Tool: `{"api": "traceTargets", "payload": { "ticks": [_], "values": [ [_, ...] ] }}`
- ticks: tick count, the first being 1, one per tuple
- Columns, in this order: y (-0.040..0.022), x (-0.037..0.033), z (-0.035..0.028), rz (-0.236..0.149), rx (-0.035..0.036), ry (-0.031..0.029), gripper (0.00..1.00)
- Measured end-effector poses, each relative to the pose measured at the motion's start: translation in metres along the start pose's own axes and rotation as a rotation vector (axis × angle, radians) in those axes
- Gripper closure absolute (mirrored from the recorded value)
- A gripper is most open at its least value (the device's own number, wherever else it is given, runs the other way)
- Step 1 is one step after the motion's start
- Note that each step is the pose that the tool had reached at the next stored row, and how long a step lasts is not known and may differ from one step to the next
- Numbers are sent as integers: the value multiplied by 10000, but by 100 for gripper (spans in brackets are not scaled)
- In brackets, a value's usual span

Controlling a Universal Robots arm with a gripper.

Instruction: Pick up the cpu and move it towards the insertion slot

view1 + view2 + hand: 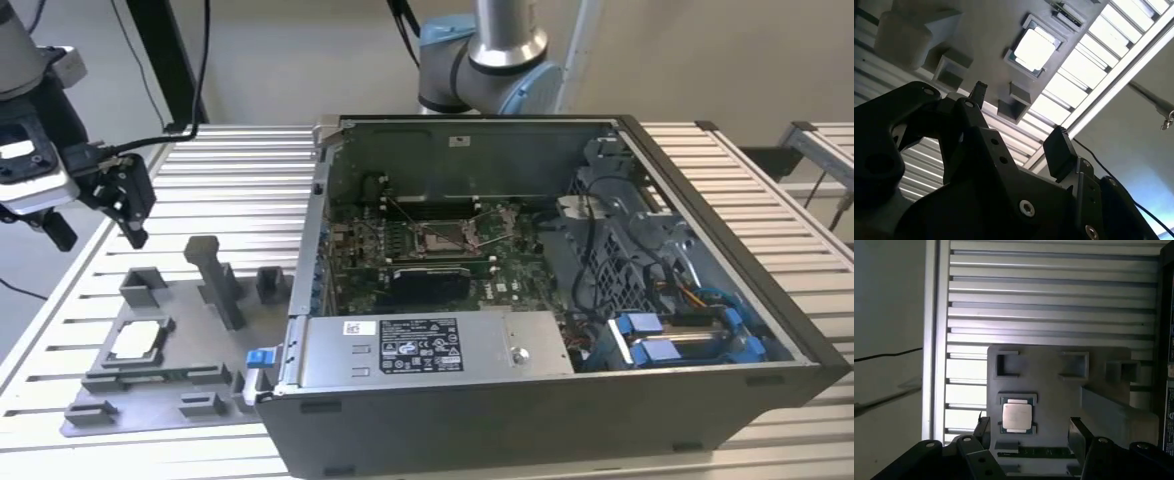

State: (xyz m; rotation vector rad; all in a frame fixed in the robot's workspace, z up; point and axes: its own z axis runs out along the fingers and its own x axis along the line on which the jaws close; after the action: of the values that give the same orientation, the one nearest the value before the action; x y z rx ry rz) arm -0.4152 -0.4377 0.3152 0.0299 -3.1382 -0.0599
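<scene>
Exterior view: my tool (98, 232) hangs in the air above the slatted tabletop (240, 165), at the exterior view's left, its two black fingers spread apart and holding nothing. Below it and well apart, a grey fixture plate (147, 405) lies on the tabletop, and the cpu (138, 342) sits flat in a shallow square nest on that plate, silvery top up. To the exterior view's right stands the open computer case (534, 420), with the insertion slot (441, 237) on the green board inside, well apart from the chip. In the first wrist view the cpu (1017, 416) shows between the two fingertips (1076, 427), though closer to one than the other. I judge the step in hand to be the reach for the chip. To do it well I would centre the tool over the chip, square the fingers to two opposite edges, come down straight, and pinch only the rim, gently, clear of the nest walls and the upright blocks nearby.
</scene>
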Motion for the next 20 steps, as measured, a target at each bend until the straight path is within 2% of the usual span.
{"api": "traceTargets", "payload": {
  "ticks": [20],
  "values": [
    [-13,35,363,0,6,0,0]
  ]
}}
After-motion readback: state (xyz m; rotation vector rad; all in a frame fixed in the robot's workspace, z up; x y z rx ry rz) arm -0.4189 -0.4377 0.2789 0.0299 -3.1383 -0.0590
